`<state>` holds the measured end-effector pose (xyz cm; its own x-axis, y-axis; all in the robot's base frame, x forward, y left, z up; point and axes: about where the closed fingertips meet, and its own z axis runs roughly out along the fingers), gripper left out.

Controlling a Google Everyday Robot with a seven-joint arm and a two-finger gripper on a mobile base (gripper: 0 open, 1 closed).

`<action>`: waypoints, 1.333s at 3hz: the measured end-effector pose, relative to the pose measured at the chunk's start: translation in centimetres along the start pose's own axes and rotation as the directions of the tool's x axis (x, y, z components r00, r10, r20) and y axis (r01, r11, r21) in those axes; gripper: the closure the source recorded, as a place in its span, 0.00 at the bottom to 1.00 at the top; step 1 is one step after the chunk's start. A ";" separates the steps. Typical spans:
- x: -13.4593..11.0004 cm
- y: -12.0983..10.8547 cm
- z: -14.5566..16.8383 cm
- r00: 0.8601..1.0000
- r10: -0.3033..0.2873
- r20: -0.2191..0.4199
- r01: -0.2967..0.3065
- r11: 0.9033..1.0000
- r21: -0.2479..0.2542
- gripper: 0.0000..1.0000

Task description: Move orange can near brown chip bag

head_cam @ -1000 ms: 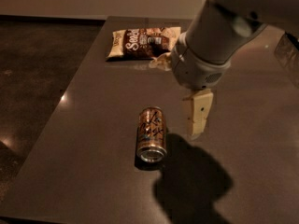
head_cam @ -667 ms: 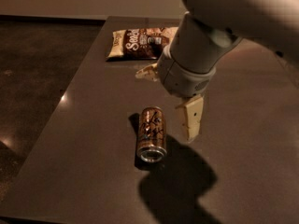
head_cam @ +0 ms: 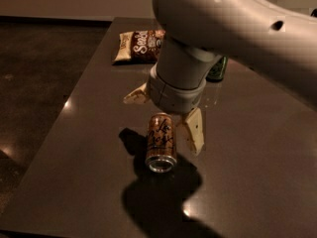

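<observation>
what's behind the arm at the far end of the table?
The brown chip bag, its right end covered by the arm; a green can, only a sliver showing. Anything else there is hidden. The open pincer hangs over the orange can.

**Item count, tabletop scene**

Cans, two: one orange can (head_cam: 161,143) lying midway between the left and right edges, and one green can (head_cam: 218,69) toward the far edge, partly hidden behind the arm (head_cam: 223,14). Chip bags, one: a brown chip bag (head_cam: 138,46) near the far left corner. Tables (head_cam: 89,182), one. Arms, one, carrying one gripper (head_cam: 162,125) above the orange can's far end, with two fingers (head_cam: 193,133) spread apart.
</observation>
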<state>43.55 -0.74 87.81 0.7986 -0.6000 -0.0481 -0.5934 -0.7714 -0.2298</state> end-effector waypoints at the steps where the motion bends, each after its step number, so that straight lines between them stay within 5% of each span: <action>1: -0.6 0.0 1.0 0.998 -0.068 -0.006 0.067 0.997 -0.044 0.00; 3: -1.0 0.1 2.3 0.995 -0.101 -0.010 0.099 0.990 -0.100 0.00; 4: -0.9 0.1 2.9 0.996 -0.089 -0.011 0.087 0.989 -0.121 0.17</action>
<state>43.02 0.36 85.06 0.8469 -0.5314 -0.0171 -0.5297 -0.8405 -0.1136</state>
